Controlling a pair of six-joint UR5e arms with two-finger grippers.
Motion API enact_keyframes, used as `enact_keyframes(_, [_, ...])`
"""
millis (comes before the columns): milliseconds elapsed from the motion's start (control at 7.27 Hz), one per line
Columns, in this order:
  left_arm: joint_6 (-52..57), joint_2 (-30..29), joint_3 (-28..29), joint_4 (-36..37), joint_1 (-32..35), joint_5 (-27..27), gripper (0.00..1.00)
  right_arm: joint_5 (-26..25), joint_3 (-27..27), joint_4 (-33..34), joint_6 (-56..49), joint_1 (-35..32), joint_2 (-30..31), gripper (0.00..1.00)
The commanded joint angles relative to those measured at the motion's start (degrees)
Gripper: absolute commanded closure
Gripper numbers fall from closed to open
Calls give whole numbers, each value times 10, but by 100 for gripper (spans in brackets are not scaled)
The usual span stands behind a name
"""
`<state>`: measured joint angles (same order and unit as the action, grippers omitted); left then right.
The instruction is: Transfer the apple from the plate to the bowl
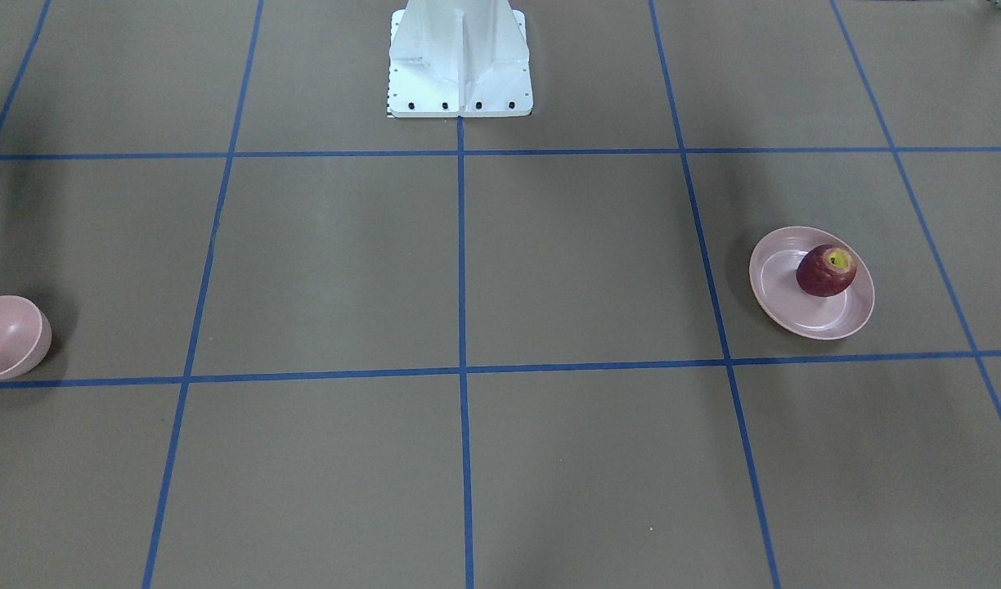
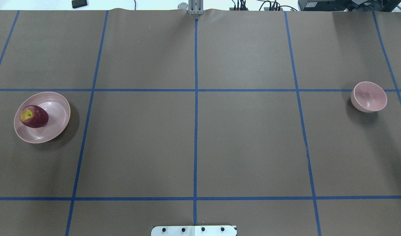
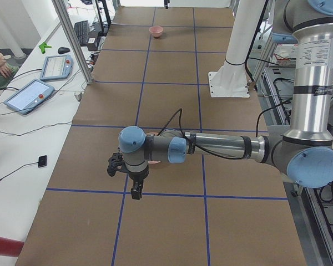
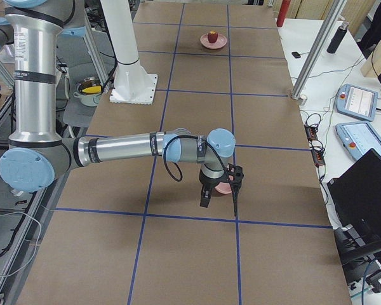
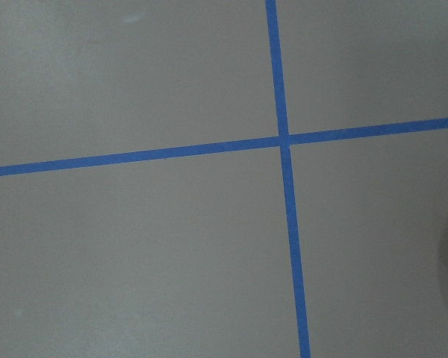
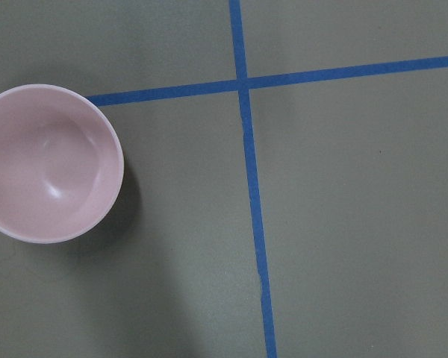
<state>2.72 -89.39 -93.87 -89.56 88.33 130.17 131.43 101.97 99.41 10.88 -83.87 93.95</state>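
– Brown tabletop [image 2: 246, 141] with a grid of blue tape [image 2: 196, 131], one dish at each end. Which arm is nearer to the fruit?
– The left one. In the side view from its end, the left pincer [image 3: 125, 180] hangs over the tabletop just beside the plate [image 2: 58, 108], and the wrist hides most of that dish. Whether the fingers are apart or together, I cannot tell; its own camera sees only tape.
– And the apple [image 2: 33, 116]?
– It sits on the left part of the plate, leaning, with the yellow stem hollow turned up and to the left. So its axis runs about left to right, and I think a grasp across the red flanks, from near side to far side, would suit better.
– The right pincer [image 4: 218, 198]?
– Well apart from the apple, far at the right end, over the tabletop beside the bowl [image 2: 369, 96], which is empty. Its state I also cannot tell.
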Motion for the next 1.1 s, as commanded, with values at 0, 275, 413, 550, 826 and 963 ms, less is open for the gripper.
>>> enact_keyframes(0, [0, 0, 0, 0, -1, 0, 1, 1, -1, 1, -2, -2, 0, 0])
enact_keyframes(275, [-1, 0, 0, 0, 0, -1, 1, 0, -1, 0, -2, -2, 0, 0])
enact_keyframes(413, [-1, 0, -1, 0, 0, 0, 1, 1, 0, -1, -2, -2, 0, 0])
enact_keyframes(550, [-5, 0, -15, 3, 0, -5, 1, 0, 9, -4, -2, -2, -2, 0])
enact_keyframes(826, [-6, 0, -25, 3, 0, -6, 1, 0, 14, -9, 5, -1, -6, 0])
enact_keyframes(963, [-6, 3, -30, 2, -1, 1, 1, 1, 11, -35, 6, -1, -10, 0])
